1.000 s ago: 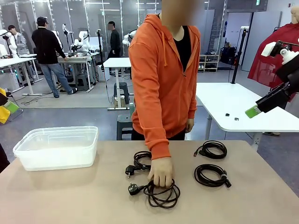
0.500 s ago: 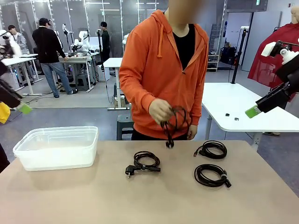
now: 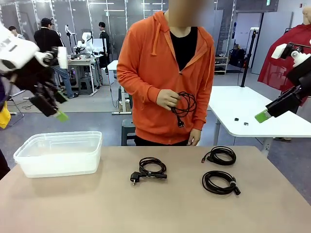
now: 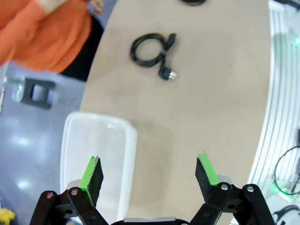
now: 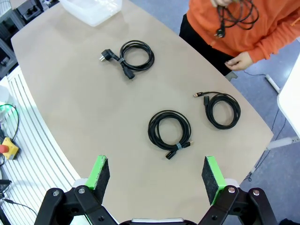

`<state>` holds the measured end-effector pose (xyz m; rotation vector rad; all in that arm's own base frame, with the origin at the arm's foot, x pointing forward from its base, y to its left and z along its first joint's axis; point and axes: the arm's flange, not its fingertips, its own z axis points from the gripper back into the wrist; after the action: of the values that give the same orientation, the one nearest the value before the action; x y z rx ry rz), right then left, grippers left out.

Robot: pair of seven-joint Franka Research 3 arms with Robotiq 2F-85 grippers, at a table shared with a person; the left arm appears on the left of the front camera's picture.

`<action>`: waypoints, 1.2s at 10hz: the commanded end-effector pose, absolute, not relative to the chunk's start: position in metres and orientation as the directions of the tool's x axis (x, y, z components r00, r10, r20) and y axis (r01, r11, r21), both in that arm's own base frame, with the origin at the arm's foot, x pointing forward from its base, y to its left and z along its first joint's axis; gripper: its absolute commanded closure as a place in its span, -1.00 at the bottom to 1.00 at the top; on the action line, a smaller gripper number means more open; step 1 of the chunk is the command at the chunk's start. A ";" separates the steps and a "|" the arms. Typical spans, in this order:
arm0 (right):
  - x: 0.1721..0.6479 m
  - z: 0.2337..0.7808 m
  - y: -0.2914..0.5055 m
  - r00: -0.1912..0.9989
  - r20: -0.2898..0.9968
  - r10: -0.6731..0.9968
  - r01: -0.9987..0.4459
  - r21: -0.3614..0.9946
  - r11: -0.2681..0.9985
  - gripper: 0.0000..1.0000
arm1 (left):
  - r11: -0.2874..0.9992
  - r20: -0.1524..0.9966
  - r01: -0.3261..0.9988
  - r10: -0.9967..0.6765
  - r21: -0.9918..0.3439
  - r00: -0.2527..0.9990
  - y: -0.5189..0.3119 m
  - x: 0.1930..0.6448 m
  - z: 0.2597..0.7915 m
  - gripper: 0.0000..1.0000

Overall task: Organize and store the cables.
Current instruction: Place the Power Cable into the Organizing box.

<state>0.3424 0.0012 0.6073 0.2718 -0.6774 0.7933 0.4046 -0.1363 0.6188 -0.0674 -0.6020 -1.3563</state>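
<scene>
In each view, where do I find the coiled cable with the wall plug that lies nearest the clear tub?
Front view: the plug cable lies at centre, lower half, right of the clear tub.
Left wrist view: plug cable near the top, centre.
Right wrist view: plug cable upper left, below the tub.
Shared landmark: the clear tub.

Reads to me as a lab or open test hall, not a home. Past my beige table [image 3: 97,204], white workbenches [image 3: 243,109] stand in rows on a bare grey floor [image 3: 92,104]. People [image 3: 48,39] stand working at a far bench [image 3: 80,61] cluttered with gear. Tall dark panelled walls [image 3: 73,14] at the rear.
</scene>
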 end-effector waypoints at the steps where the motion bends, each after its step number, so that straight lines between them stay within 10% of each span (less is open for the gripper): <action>1: 0.342 0.607 0.002 0.502 0.651 0.570 -0.737 -0.023 0.676 -1.00 | 0.071 0.432 0.940 -0.898 0.335 -0.086 -0.186 0.423 0.612 -1.00; 5: 0.342 0.607 0.002 0.502 0.651 0.570 -0.737 -0.023 0.676 -1.00 | -0.156 0.310 0.948 -0.919 0.279 -0.242 -0.284 0.421 0.551 -1.00; 12: 0.342 0.607 0.002 0.502 0.651 0.570 -0.737 -0.023 0.676 -1.00 | -0.183 0.190 0.968 -0.958 0.171 -0.215 -0.350 0.456 0.485 -1.00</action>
<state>0.3423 0.0019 0.6074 0.2710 -0.6771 0.7947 0.4441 -0.3417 0.4750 -0.0500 -0.3143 -1.7732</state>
